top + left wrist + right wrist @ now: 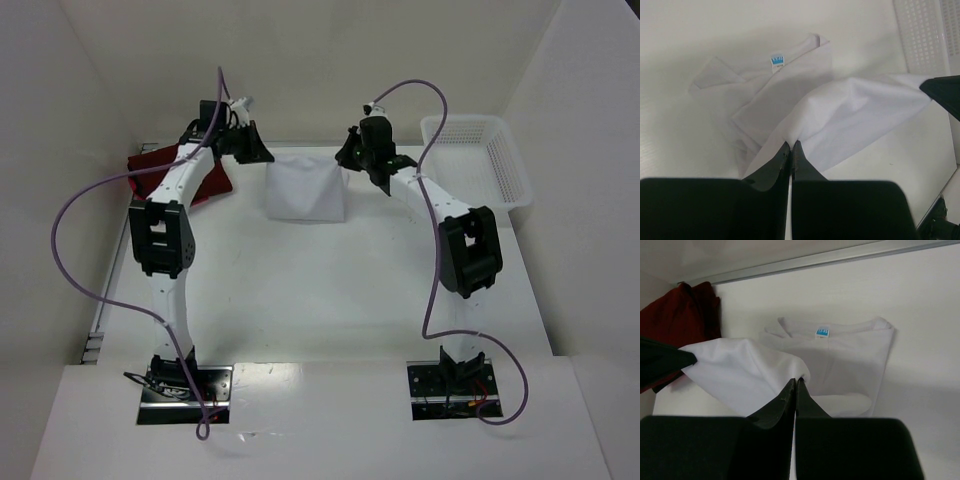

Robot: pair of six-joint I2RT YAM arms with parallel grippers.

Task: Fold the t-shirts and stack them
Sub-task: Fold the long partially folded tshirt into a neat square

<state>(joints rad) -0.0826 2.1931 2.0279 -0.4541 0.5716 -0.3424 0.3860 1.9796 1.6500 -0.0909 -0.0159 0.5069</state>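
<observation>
Your left jaws are closed tight on a pinch of the white t-shirt (855, 117). The left wrist view shows the tips meeting with the cloth drawn up between them. Your right jaws are shut the same way on another part of that shirt's loose edge, and the right wrist view shows white cloth gathered at their tips. The shirt lies at the far middle of the table (320, 290), between the two wrists. Its body lies flat on the surface with the small blue neck label (776, 60) facing up. The held portion is lifted off the table and spans from one pair of jaws to the other, hanging in soft creases over the flat part. The dark red t-shirts (160, 168) sit in a heap at the far left of the table, partly hidden behind your left arm (160, 235) and apart from the white one. The white mesh basket (480, 160) stands at the far right, clear of the shirt.
</observation>
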